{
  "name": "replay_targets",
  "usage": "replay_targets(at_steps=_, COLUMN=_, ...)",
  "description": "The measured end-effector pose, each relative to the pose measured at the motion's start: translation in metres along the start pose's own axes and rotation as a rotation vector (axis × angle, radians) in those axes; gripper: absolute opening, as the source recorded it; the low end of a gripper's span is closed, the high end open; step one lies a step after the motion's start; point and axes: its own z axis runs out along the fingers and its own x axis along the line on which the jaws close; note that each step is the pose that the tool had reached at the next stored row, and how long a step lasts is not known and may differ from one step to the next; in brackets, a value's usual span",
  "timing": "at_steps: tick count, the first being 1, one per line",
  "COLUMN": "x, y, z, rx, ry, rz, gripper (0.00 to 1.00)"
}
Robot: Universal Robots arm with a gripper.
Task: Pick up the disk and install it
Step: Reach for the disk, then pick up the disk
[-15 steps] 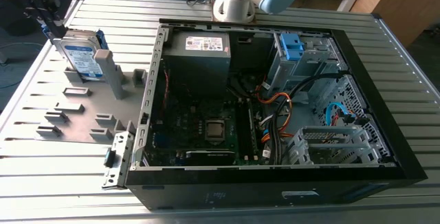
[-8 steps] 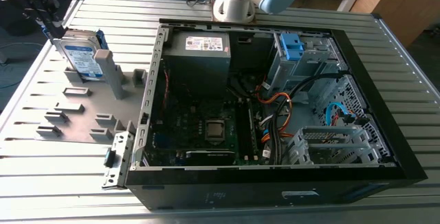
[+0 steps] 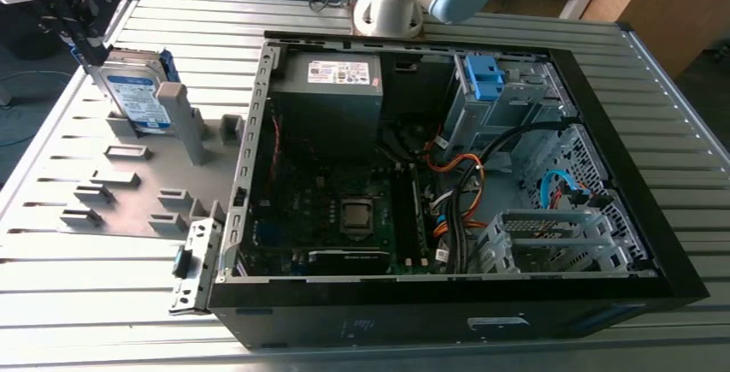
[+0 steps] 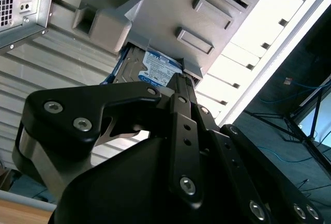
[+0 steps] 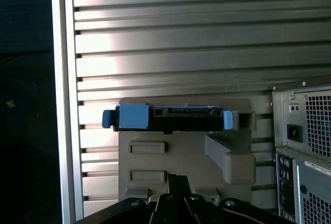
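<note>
**Inspector:** Location of the flat silver hard disk with blue side rails point(image 3: 135, 90)?

**Assessor:** Standing on end in the grey slotted holder plate point(image 3: 126, 209), propped against a grey post point(image 3: 173, 107), at the exterior view's left of the open black computer case point(image 3: 673, 218). Probably racked this way so its upper end is free to grasp.

**Inspector:** Orientation?

**Assessor:** Long axis near upright, leaning slightly. Connector end up, facing the black gripper point(image 5: 178, 182).

**Inspector:** Gripper condition?

**Assessor:** Poised over the disk and apart from it in the first wrist view. Fingers appear closed together, holding nothing.
</note>
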Motion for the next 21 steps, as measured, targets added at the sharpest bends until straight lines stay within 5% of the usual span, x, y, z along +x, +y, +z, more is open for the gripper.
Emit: replay_targets(at_steps=21, x=0.0004, y=0.0, z=0.0001, rx=0.0021, ry=0.0006, rz=-0.031, gripper=0.11)
